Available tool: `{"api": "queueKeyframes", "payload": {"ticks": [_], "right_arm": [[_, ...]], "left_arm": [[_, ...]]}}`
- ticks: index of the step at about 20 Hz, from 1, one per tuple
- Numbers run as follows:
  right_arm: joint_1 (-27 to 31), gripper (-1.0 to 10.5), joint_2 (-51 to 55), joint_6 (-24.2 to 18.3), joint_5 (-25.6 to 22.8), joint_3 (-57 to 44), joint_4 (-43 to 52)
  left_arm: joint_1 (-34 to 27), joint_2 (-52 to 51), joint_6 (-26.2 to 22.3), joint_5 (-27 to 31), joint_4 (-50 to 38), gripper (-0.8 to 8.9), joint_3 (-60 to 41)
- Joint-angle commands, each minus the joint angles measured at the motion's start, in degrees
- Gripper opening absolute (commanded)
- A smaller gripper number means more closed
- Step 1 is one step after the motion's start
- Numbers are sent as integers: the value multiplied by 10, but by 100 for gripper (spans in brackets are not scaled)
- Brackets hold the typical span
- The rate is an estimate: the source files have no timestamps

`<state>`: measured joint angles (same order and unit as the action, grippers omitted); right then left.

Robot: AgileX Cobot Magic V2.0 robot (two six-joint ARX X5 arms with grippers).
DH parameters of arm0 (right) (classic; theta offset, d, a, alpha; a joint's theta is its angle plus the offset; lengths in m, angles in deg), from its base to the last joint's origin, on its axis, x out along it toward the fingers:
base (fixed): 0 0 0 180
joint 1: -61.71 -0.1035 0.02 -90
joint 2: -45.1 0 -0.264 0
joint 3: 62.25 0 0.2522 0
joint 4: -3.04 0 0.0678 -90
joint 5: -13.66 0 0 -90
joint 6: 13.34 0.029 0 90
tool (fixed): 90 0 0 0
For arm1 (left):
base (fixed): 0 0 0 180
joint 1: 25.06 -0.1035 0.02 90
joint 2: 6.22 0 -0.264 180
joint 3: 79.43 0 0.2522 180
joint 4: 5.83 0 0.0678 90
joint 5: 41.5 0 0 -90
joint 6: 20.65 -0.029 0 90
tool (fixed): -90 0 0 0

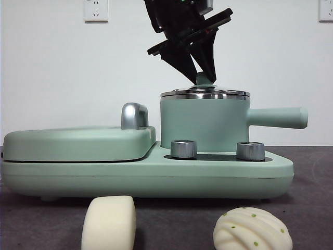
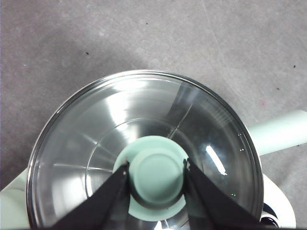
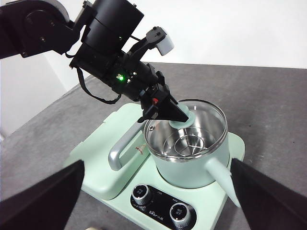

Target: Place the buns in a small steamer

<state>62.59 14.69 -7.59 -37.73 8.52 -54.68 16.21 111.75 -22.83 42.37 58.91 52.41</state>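
Small steamer (image 1: 205, 125): mint-green pot seated on the cooker base (image 1: 156, 169), lid (image 2: 144, 153) in place. Left pincer (image 2: 156, 172): above the pot, jaws closed against both sides of the green lid knob (image 2: 157, 176). Right pincer (image 3: 158, 201): held off above the tabletop (image 3: 268, 105), jaws spread wide, holding nothing. Buns: smooth oblong bun (image 1: 109, 225) and ridged green-dotted bun (image 1: 252, 229) lying on the tabletop in front of the base, well apart.

Plain white wall (image 1: 52, 78) with two sockets (image 1: 96, 10), behind grey tabletop (image 1: 312, 172).

Left tool (image 2: 157, 171) astride lid knob (image 2: 157, 172)
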Motion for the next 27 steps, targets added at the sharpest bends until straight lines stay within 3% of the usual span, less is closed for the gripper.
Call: {"api": "queueKeyframes", "payload": {"ticks": [1, 8, 11, 15, 19, 24, 27], "right_arm": [[0, 485, -3, -2, -1, 9, 6], [-1, 485, -21, -2, 10, 9, -1], [-7, 480, -53, 11, 38, 9, -3], [-75, 475, -103, 44, 40, 9, -2], [-203, 471, -165, 85, -47, 9, 10], [-399, 470, -265, 146, -204, 9, 24], [-488, 470, -345, 177, -247, 9, 35]], "left_arm": [[4, 23, -1, 2, 19, 15, 20], [-4, 23, -6, 2, 60, 15, 107], [-15, 23, -6, 2, 78, 15, 156], [-46, 23, -8, 2, 121, 15, 200], [-100, 20, -8, 2, 141, 15, 211], [-175, 18, -6, 2, 141, 15, 211], [-213, 18, -3, 2, 138, 15, 211]]}}
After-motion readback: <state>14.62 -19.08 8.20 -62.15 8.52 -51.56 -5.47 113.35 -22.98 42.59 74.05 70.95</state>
